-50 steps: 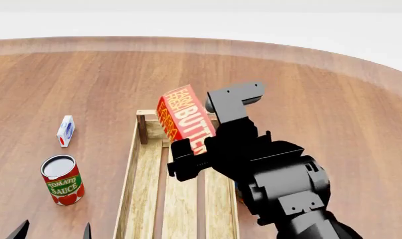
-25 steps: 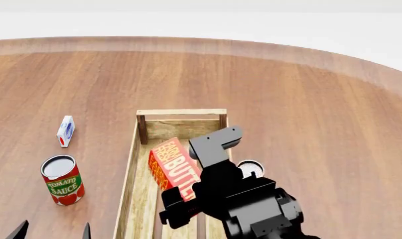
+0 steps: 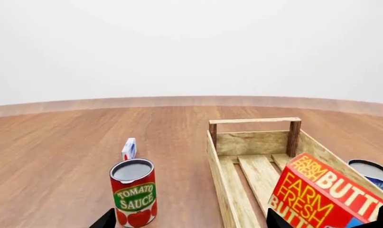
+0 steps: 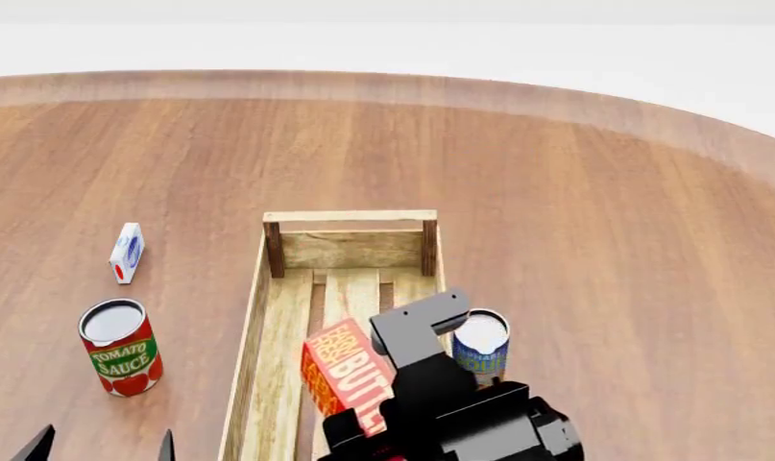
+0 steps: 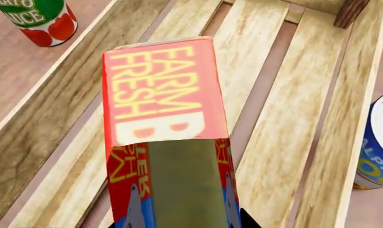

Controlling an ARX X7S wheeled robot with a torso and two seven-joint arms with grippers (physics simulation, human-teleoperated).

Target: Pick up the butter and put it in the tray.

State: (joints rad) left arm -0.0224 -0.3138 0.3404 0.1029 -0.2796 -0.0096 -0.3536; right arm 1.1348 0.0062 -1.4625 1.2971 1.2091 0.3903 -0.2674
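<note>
The butter (image 4: 344, 373), a red-and-orange box with white "BUTTER" lettering, is held tilted in my right gripper (image 4: 376, 380), which is shut on it. It hangs low over the slats of the tray (image 4: 351, 217), a long light-wood crate, near its middle. In the right wrist view the butter (image 5: 163, 95) fills the centre above the tray slats (image 5: 286, 118); I cannot tell if it touches them. The left wrist view shows the butter (image 3: 324, 194) inside the tray (image 3: 255, 121). My left gripper (image 4: 102, 446) is open and empty at the near left, close to the tomato sauce can.
A tomato sauce can (image 4: 118, 348) stands left of the tray, with a small white carton (image 4: 127, 252) behind it. A blue can (image 4: 481, 344) stands just outside the tray's right wall, close to my right gripper. The round wooden table's edge (image 4: 387, 82) curves at the back.
My right gripper has carried the butter from above the tray's far end rail down and toward me, low into the tray. The blue can has come into view. The left arm has not moved.
</note>
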